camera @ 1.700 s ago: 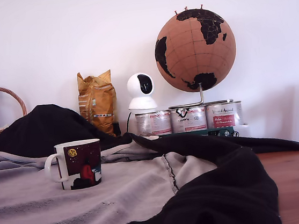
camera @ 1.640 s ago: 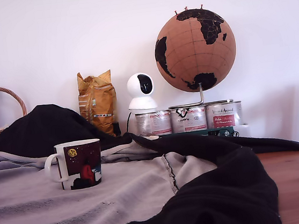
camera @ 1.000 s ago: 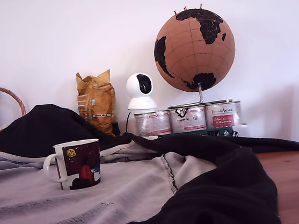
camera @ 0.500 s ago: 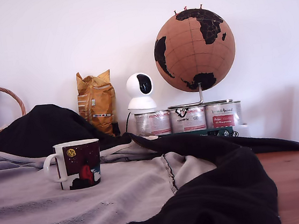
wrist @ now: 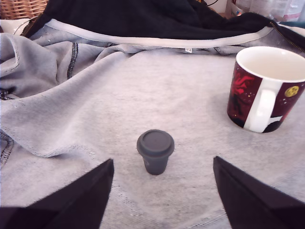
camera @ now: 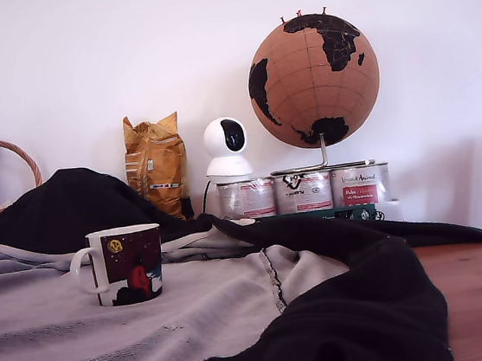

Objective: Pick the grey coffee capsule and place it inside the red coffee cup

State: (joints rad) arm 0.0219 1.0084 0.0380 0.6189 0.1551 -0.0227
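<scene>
Capsule (wrist: pixel 155 151) and cup (wrist: pixel 265 89) on sweatshirt (wrist: pixel 119 95)

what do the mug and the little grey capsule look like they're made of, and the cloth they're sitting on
The mug looks like glazed ceramic: a glossy white inside, handle and rim with a printed dark red scene. The grey capsule has a matte, even surface, probably plastic, though coated metal is possible. The grey cloth looks like soft sweatshirt knit, with visible seams and stitching.
</scene>
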